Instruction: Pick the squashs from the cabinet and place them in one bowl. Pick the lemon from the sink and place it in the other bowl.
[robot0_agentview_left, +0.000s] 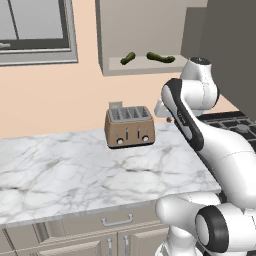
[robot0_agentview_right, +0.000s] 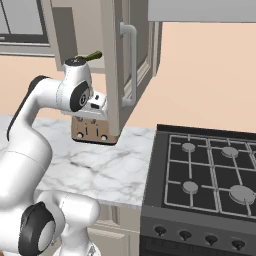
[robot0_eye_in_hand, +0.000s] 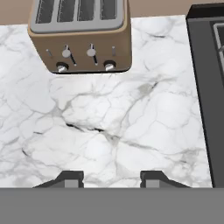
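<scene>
The end effector (robot0_eye_in_hand: 111, 178) hangs part-open and empty over the bench (robot0_eye_in_hand: 131, 131); reaching up to the squashes (robot0_agentview_left: 161, 58), it could clip the cabinet (robot0_agentview_left: 140, 35) door.

The white arm (robot0_agentview_right: 35, 130) bends up from the bottom left. Its top joint sits in front of the cabinet (robot0_agentview_right: 112, 65). The cabinet door stands open, edge toward us, with a long grey handle (robot0_agentview_right: 131, 65). One green squash (robot0_agentview_right: 91, 56) peeks out on the shelf, just above the arm. A brown toaster (robot0_agentview_right: 92, 131) sits on the marble counter (robot0_agentview_right: 100, 170), partly hidden behind the arm and the door. On the right is a black stove (robot0_agentview_right: 210, 175) with four burners and knobs along its front. A window (robot0_agentview_right: 22, 30) is at the top left.
</scene>
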